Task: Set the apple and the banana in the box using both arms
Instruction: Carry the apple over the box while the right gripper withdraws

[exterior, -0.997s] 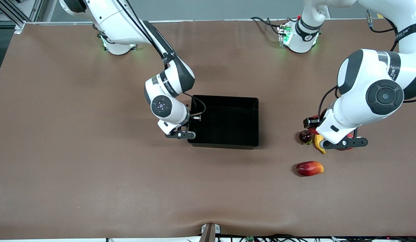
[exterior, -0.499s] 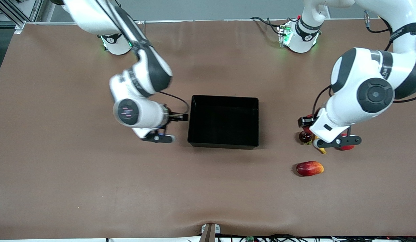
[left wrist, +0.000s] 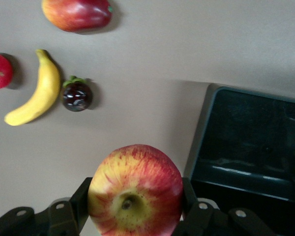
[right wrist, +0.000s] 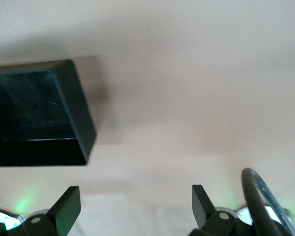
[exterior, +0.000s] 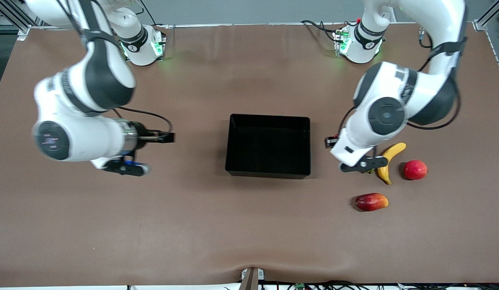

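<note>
Five fruits are showing in all: one apple [left wrist: 135, 189] being pinched between the fingers of the left gripper [left wrist: 136, 206] over bare table between the box [exterior: 268, 146] and the other fruit, one banana [exterior: 388, 161] lying on the table toward the left arm's end, one plain red round fruit [exterior: 415, 169] sitting just beside the banana, one elongated red-and-orange fruit [exterior: 371, 201] lying nearer to the front camera, and one small dark glossy fruit [left wrist: 77, 96] resting close beside the banana. One black box is sitting mid-table. Two white arms are working; the right gripper [right wrist: 132, 209] is hanging with fingers spread over the bare brown table [exterior: 193, 225] toward the right arm's end.
</note>
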